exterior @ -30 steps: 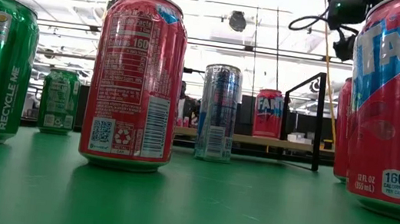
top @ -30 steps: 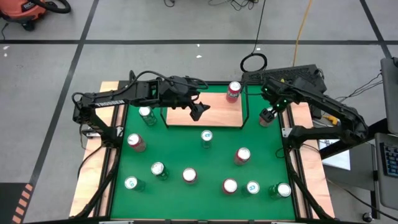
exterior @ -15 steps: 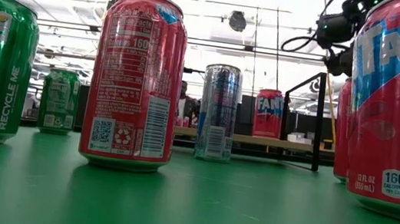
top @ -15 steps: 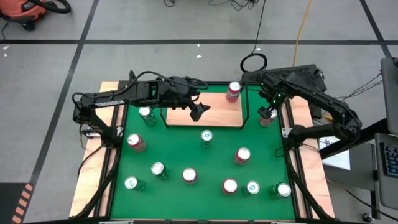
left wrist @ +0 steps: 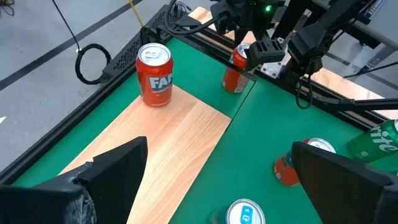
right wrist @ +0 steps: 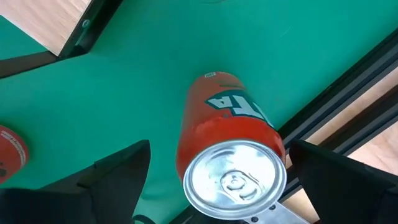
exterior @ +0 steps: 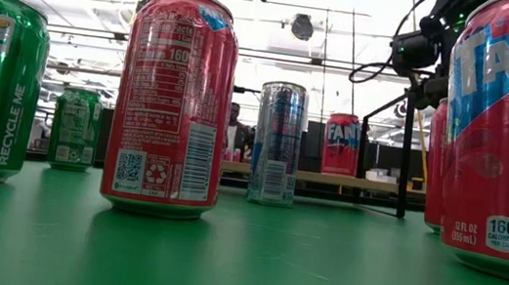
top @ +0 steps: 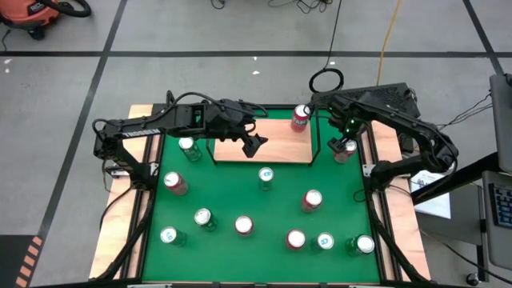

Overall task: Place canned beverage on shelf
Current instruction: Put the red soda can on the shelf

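Observation:
The shelf [top: 280,146], a light-wood board with a thin black rail, lies at the far middle of the green mat. One red Fanta can [top: 301,117] stands upright on its far right corner and also shows in the left wrist view [left wrist: 153,74]. Another red can [top: 344,150] stands upright on the mat just right of the shelf. My right gripper [right wrist: 231,193] is open above this can [right wrist: 227,143], its fingers standing on either side of the can's top without touching. My left gripper [top: 254,145] is open and empty, above the shelf's middle.
Several more red, green and blue cans stand on the mat nearer the front, such as a blue one [top: 266,177] and a red one [top: 311,200]. A green can [top: 190,148] stands left of the shelf. A black frame [top: 370,176] and pale wood strips edge the table.
My right gripper has come down and a little toward the table's left, over the red can beside the shelf. The can has stayed where it was.

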`<state>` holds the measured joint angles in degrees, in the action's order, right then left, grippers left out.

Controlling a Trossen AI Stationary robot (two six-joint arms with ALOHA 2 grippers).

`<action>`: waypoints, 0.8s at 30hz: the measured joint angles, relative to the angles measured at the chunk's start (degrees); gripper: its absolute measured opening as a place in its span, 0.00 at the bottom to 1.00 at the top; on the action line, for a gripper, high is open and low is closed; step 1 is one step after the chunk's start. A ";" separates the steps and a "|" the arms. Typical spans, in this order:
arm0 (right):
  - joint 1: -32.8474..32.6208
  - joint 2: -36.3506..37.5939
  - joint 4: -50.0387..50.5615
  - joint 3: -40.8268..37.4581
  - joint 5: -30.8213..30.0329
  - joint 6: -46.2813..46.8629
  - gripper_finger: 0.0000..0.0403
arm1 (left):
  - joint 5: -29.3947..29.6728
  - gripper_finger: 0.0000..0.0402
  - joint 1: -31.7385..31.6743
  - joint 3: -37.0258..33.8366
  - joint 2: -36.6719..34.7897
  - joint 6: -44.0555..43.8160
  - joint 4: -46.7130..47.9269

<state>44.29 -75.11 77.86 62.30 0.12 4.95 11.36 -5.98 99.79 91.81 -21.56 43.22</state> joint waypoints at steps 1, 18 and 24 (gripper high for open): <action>-0.02 -0.02 0.22 0.00 0.00 0.24 0.93 | 0.00 0.99 0.00 0.00 0.00 0.00 0.00; -0.02 0.97 -2.85 -6.47 -0.05 0.40 0.87 | 0.00 0.99 0.00 0.00 0.00 0.00 -0.22; -0.02 1.20 -0.48 -4.58 2.49 0.38 0.82 | 0.00 0.99 -0.43 0.00 0.00 -0.02 -0.23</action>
<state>44.27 -73.92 77.38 57.72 2.61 5.33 11.35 -6.40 99.79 91.81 -21.58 42.99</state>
